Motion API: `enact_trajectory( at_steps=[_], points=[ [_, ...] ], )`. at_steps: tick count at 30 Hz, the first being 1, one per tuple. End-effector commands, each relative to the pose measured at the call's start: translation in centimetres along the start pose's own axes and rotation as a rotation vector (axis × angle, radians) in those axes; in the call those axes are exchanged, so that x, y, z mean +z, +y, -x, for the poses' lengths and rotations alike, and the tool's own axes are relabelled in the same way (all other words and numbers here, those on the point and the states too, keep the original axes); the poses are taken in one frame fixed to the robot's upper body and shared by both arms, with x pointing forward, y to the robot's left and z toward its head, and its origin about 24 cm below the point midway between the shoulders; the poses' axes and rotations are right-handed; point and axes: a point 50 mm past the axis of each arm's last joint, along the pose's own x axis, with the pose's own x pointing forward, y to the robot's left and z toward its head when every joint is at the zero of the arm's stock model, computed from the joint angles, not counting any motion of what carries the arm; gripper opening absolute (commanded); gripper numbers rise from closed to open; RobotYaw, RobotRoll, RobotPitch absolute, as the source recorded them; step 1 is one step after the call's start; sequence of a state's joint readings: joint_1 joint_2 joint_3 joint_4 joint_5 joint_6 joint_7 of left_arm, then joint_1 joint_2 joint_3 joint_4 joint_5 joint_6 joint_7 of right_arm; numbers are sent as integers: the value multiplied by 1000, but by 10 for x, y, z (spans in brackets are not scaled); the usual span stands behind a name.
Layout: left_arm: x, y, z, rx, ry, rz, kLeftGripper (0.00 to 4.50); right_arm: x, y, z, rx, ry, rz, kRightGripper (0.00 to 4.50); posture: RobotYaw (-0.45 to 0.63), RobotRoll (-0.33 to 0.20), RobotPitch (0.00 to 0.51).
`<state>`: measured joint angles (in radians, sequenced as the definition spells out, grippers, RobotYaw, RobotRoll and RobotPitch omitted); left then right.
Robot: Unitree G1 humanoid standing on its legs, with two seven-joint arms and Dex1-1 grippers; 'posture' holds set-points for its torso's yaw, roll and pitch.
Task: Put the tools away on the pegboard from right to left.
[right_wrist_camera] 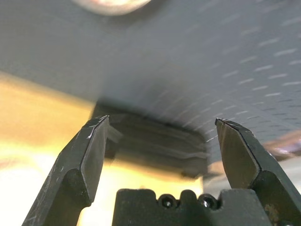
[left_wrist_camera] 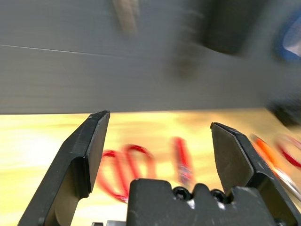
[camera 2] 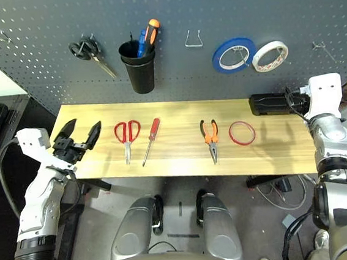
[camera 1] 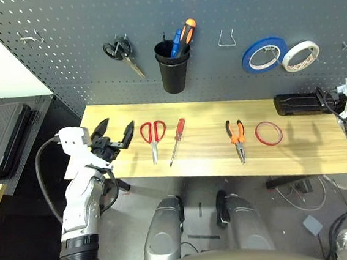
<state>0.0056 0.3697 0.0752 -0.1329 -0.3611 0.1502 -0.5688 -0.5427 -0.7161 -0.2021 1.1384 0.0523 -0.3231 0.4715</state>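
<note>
Four tools lie in a row on the wooden table (camera 1: 310,147). From right to left they are a thin red tape ring (camera 1: 268,133), orange-and-black pliers (camera 1: 237,136), a red-handled screwdriver (camera 1: 177,139) and red-handled scissors (camera 1: 153,134). The dark grey pegboard (camera 1: 211,9) rises behind the table. My left gripper (camera 1: 116,133) hovers open and empty at the table's left end, just left of the red scissors (left_wrist_camera: 123,165). My right gripper (right_wrist_camera: 162,121) is open and empty at the table's right end, facing a black box (right_wrist_camera: 155,141).
On the pegboard hang black-handled scissors (camera 1: 123,52), a black cup (camera 1: 173,68) with blue and orange handles, a bare wire hook (camera 1: 226,38), a blue tape roll (camera 1: 264,54) and a white tape roll (camera 1: 300,55). The black box (camera 1: 299,103) sits at the table's back right.
</note>
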Motion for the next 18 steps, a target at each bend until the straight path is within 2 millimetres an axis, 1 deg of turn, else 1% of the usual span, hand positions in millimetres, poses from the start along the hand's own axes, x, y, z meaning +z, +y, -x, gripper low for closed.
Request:
enact_trajectory(
  at_steps=[1,3,5,6,10,13,18],
  points=[
    [-4,-21,-3,-184,110,-8,4465,1,2,0,135,64,43,4500,214,0,231],
    [-5,-28,-5,-264,167,-44,4465,2,8,-3,230,101,65,4500,209,0,236],
    [-5,-30,-5,-300,197,-66,4465,2,13,-4,290,124,77,4500,208,0,239],
    [-5,-30,-5,-306,203,-71,4465,2,15,-5,309,132,86,4500,208,0,240],
    [-9,-29,-8,-339,280,-128,4465,-1,33,-10,466,221,132,4500,213,0,258],
    [-8,-30,-9,-343,299,-140,4465,-1,43,-13,530,262,147,4500,223,0,268],
    [-8,-32,-8,-342,324,-147,4465,-4,67,-20,656,349,184,4500,246,0,291]
  ],
)
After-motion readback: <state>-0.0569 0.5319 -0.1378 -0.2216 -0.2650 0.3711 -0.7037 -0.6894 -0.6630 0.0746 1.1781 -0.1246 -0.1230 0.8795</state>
